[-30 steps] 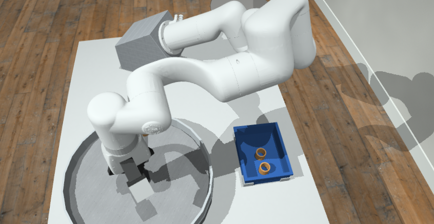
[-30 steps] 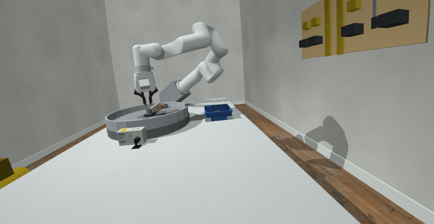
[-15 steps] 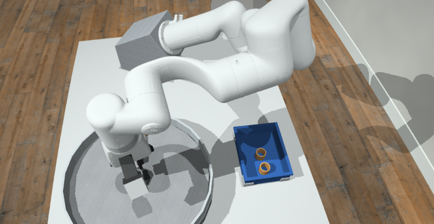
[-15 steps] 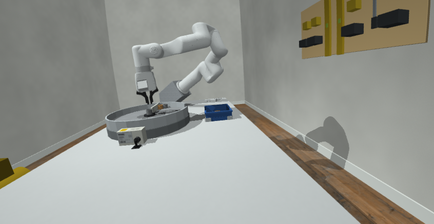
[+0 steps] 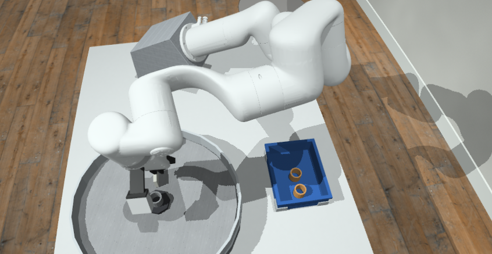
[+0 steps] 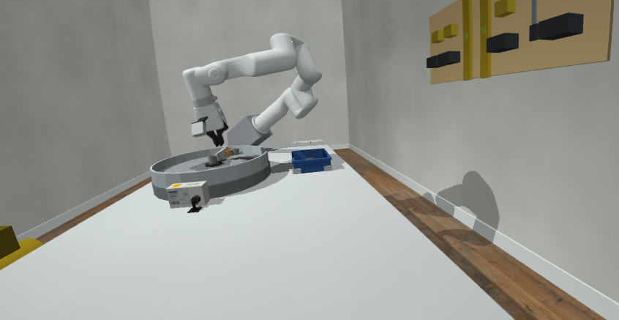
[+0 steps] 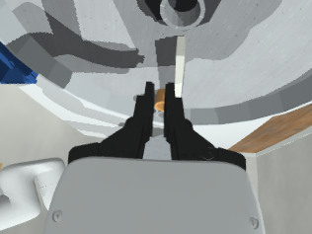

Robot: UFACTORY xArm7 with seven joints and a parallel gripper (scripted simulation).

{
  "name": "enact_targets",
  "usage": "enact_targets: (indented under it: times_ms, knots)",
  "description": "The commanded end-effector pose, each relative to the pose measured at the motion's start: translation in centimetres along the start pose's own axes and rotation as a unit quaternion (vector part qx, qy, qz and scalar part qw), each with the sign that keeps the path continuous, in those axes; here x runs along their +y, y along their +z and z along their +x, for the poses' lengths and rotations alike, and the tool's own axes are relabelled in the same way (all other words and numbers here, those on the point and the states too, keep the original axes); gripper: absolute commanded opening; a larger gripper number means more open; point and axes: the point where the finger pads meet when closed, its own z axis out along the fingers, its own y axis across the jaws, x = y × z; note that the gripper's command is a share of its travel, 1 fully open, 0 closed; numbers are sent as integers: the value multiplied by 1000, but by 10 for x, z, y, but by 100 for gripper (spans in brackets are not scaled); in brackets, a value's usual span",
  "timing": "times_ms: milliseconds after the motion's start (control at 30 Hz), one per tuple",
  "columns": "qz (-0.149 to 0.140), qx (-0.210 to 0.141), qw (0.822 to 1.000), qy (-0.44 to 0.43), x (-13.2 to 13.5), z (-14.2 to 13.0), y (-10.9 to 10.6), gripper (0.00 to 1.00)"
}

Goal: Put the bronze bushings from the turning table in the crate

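A steel bushing stands upright on a black hex holder on the grey turning table. My gripper hangs a little above the table, back from the steel bushing. Its fingers are nearly together with nothing between them. A bronze bushing sits on the table next to a pale slanted bar. A sliver of this bushing shows through the finger gap in the wrist view; the arm hides it in the top view. Two bronze bushings lie in the blue crate.
The crate stands to the right of the turning table on the white table top. A small pale box with a black knob sits in front of the turning table. The arm's grey base block stands behind it.
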Motion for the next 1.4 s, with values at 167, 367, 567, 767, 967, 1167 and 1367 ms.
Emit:
enact_targets:
  times_ms: [167, 367, 567, 767, 967, 1167, 1367]
  knots:
    - [45, -66, 990, 119, -1, -32, 7, 10]
    - [72, -107, 973, 192, -2, -51, 13, 10]
    - [90, -134, 957, 240, -3, -64, 17, 10]
    - [113, -169, 931, 303, -4, -82, 22, 10]
    - [117, -175, 926, 314, -4, -85, 23, 10]
    - [117, -175, 926, 314, -4, -85, 23, 10]
    - [117, -175, 926, 314, -4, -85, 23, 10]
